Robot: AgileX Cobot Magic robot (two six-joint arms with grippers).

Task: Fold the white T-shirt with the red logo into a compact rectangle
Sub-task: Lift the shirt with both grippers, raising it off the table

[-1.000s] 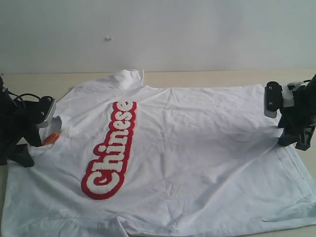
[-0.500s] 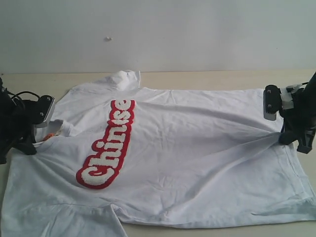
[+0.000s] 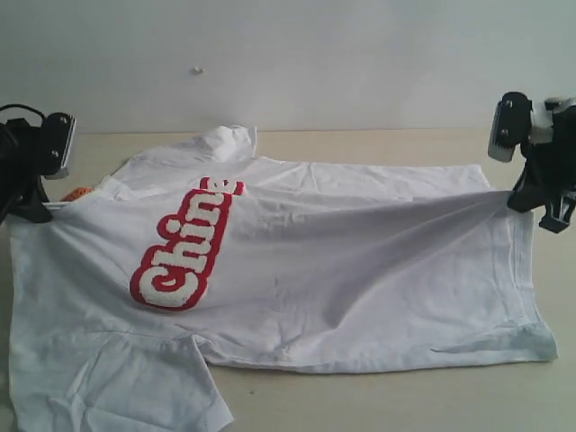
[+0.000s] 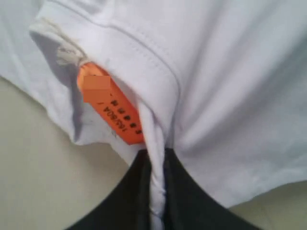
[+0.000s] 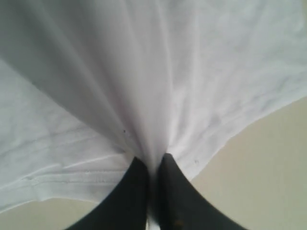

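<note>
White T-shirt (image 3: pixel 360 261): left gripper (image 4: pixel 156 160) clamps collar edge, orange tag (image 4: pixel 108 108) just beside; right gripper (image 5: pixel 153 165) clamps hem edge; cloth taut between; bare table (image 3: pixel 405 396) beyond both.

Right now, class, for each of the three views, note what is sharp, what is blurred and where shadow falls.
Exterior view: flat, hazy light, grey shade along the raised fold of the white T-shirt, red logo soft-edged. Left wrist view: orange tag crisp enough to show print, left claw a dark blur. Right wrist view: cloth soft, hem stitching just visible, right claw dark and featureless.
</note>
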